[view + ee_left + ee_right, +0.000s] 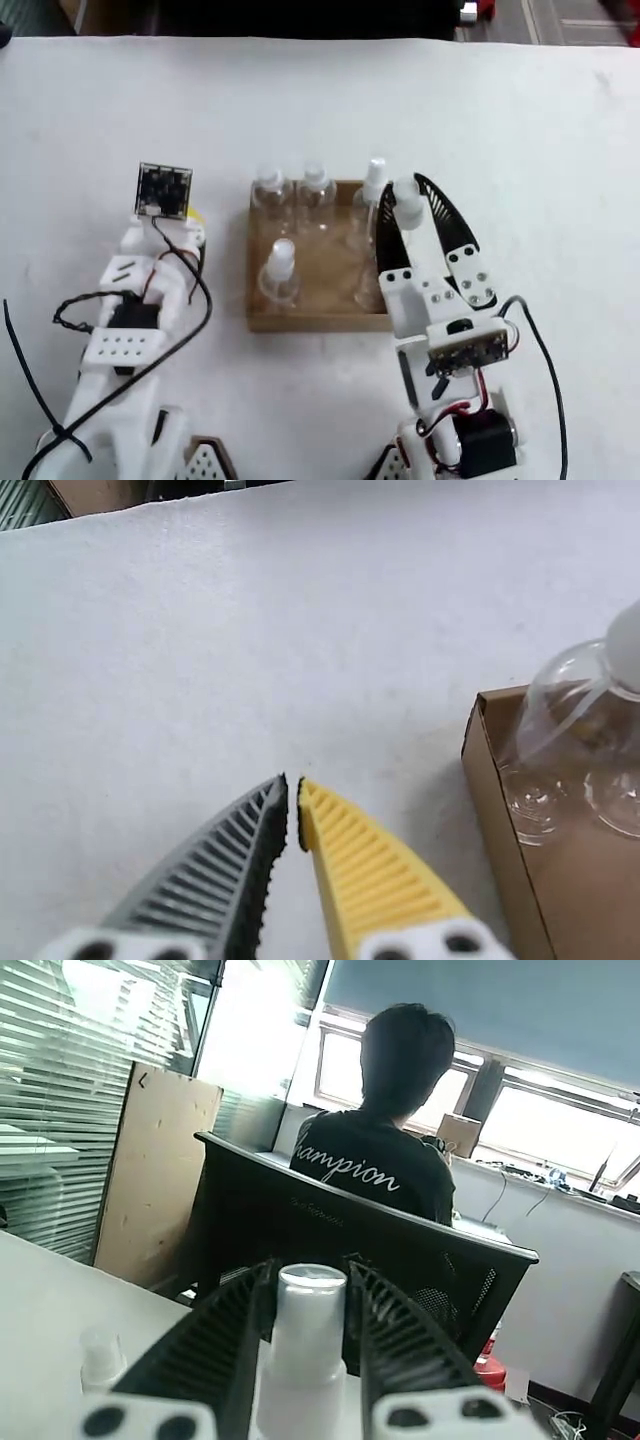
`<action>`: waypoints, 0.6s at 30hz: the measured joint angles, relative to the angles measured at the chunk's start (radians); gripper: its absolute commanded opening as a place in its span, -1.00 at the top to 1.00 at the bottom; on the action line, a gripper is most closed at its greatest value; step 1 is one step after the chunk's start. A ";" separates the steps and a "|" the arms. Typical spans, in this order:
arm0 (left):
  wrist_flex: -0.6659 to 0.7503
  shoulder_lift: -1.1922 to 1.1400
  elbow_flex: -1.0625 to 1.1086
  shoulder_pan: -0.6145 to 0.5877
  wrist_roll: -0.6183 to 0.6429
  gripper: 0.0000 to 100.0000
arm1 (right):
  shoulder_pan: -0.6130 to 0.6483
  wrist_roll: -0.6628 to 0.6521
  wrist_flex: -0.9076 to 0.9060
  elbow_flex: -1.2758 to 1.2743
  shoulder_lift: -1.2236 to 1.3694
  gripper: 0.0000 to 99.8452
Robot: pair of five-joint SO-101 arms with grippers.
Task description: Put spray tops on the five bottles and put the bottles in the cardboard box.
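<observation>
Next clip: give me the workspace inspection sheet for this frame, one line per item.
Surface: white table.
Job's things: cardboard box mid-table; four bottles stand in it; a fifth bottle, spray top on, is at the box's right side.
Clutter: nothing seen.
Grippers: left tool shut, above the table left of the box; right tool shut on the fifth bottle.
Cables: black left cable and right cable loop along the arms, apart from the box.
Surroundings: chair and windows beyond the table.
</observation>
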State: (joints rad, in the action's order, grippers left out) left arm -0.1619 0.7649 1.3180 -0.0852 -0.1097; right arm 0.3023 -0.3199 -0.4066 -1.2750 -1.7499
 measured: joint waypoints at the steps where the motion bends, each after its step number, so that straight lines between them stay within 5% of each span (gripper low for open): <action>1: 0.000 0.000 0.000 0.000 0.000 0.95 | 0.000 0.000 0.000 -0.002 0.000 0.97; 15: 0.000 0.000 0.000 0.000 0.000 0.95 | 0.029 0.000 0.000 -0.078 -0.009 0.96; 18: 0.000 0.000 0.000 0.000 0.000 0.95 | 0.031 0.000 0.000 -0.078 -0.009 0.82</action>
State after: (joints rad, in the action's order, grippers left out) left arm -0.1619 0.7649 1.3180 -0.0852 -0.1097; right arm 0.3330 -0.3199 -0.4066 -1.3533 -1.7591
